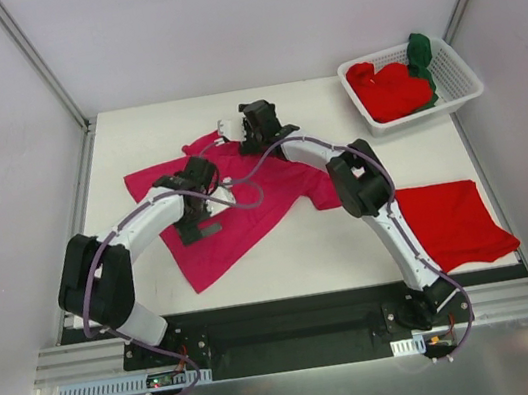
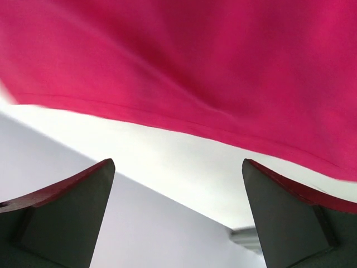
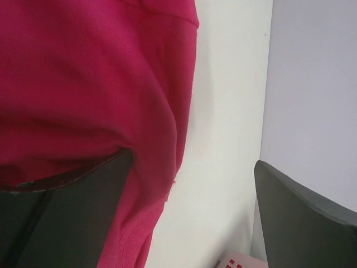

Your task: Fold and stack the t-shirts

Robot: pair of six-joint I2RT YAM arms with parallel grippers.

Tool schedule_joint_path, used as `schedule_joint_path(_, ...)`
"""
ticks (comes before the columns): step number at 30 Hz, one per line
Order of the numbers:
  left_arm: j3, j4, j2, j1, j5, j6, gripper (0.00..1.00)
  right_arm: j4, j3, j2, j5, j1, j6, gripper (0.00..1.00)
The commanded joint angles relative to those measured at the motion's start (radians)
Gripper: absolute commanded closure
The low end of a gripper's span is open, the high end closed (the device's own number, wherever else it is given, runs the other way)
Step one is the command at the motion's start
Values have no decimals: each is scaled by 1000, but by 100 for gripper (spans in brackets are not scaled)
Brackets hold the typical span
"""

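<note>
Far right, the basket (image 1: 462, 73) holds red shirts (image 1: 388, 90), one green shirt (image 1: 419, 52) — both arms' fingers (image 2: 67, 218) spread, released.

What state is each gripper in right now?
Left gripper: open, holding nothing, over the magenta t-shirt.
Right gripper: open, holding nothing, at that shirt's edge.

The left arm (image 1: 142, 228) and right arm (image 1: 358, 182) cover parts of the pink shirt (image 1: 240, 237). In the basket (image 1: 456, 74), red shirts (image 1: 388, 90) hide most of the green shirt (image 1: 419, 50). Both wrist views cut the pink shirt off, blurred.
</note>
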Motion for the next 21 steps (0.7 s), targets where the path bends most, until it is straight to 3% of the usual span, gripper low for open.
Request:
schedule_joint_path(1, 158, 0, 33, -33, -52, 19, 1, -55, -14, -67, 0, 5, 26, 4)
schedule_joint_path(9, 149, -3, 177, -87, 215, -92, 1, -60, -1, -59, -1, 10, 28, 4)
schedule_joint_path(21, 83, -6, 188, -145, 388, -112, 1, 17, 49, -39, 14, 8, -32, 4)
